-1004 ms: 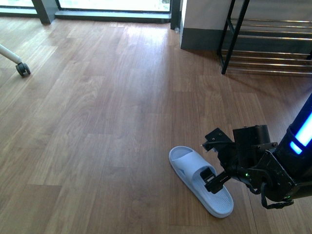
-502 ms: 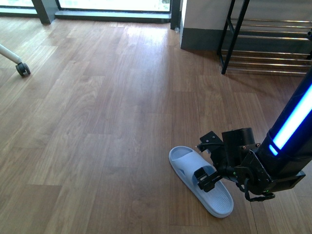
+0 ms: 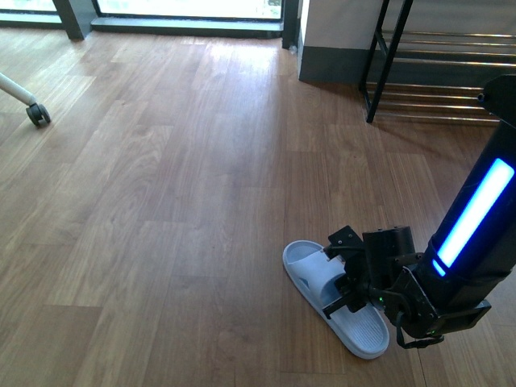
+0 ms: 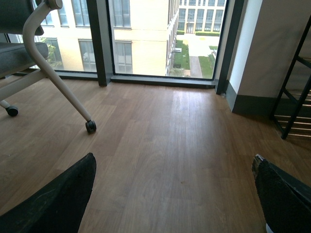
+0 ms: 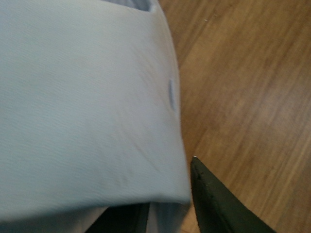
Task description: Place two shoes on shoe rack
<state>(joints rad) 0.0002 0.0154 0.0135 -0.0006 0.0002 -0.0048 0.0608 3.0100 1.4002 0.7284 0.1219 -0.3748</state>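
Observation:
A pale blue slide (image 3: 330, 302) lies on the wooden floor at the lower right of the front view. My right gripper (image 3: 343, 282) is closing on its strap, one finger inside the strap and one (image 5: 218, 204) against its outer side. The right wrist view is filled by the slide's strap (image 5: 87, 97), seen very close. The shoe rack (image 3: 439, 68) stands at the far right by the wall, black-framed with silver bars; its edge (image 4: 294, 104) also shows in the left wrist view. My left gripper (image 4: 172, 194) hangs open over bare floor, away from any shoe. Only this one shoe shows.
A white office chair leg with a castor (image 3: 36, 114) stands at the far left, also the castor (image 4: 90, 126) in the left wrist view. A window and a dark baseboard (image 3: 185, 24) run along the far wall. A white wall corner (image 3: 334, 40) sits next to the rack.
My right gripper has come down and leftward onto the slide and is closing on its strap. The slide has shifted slightly to the right.

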